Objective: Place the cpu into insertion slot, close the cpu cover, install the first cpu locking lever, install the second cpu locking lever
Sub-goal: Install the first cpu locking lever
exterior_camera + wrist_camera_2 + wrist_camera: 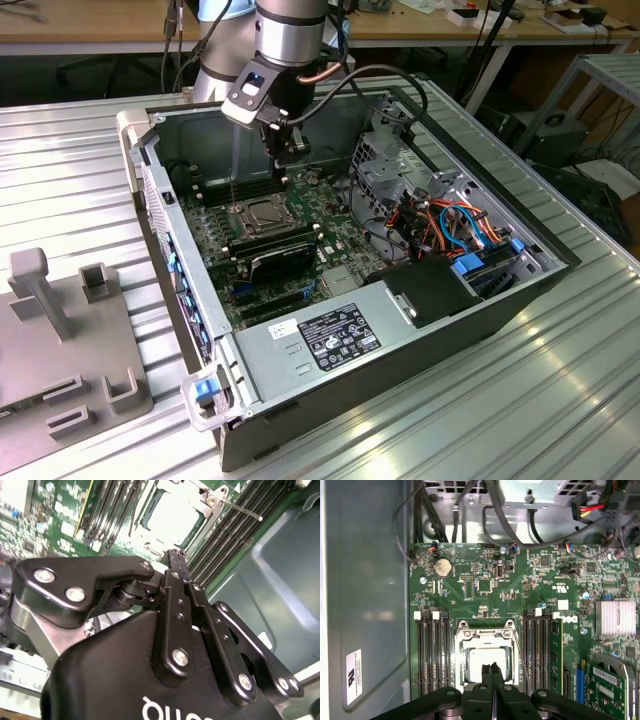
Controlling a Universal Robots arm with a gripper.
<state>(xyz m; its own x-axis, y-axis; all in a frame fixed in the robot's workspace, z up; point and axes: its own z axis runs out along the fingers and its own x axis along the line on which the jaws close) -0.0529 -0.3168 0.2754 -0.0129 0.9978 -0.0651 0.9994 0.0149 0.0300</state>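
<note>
Work stood at the socket when I looked into the open grey steel computer case [200, 150] lying on the ribbed aluminium counter [560, 400]. The small square cpu with its pale silvery top [482, 661] lay flat inside the square, metal-rimmed insertion slot [460, 655] on the green motherboard [480, 570]. The thin dark-silver cpu cover, a frame with a square window [488, 634], looked folded down around it, though I could not tell whether it sat fully flush. The black two-fingered pincer [492, 669] hung just above the slot, its fingers pressed together with nothing between them. In both wrist views the joined tips pointed down at the chip.

What mattered was the thin steel wire locking lever [521, 655]. It ran along one side of the slot, between the cover and a bank of long black memory slots [540, 655], with its long axis roughly parallel to them. It seemed unlatched, its free end lifted off the board. In the second wrist view it slanted away beyond the fingertips, apart from them.

In the exterior view a thin upright rod [235, 180] rose at the socket's edge on the exterior view's left. The pincer was above it and to the exterior view's right, near but not touching. By my reckoning the chip and cover were done and the levers not yet fastened.
</note>
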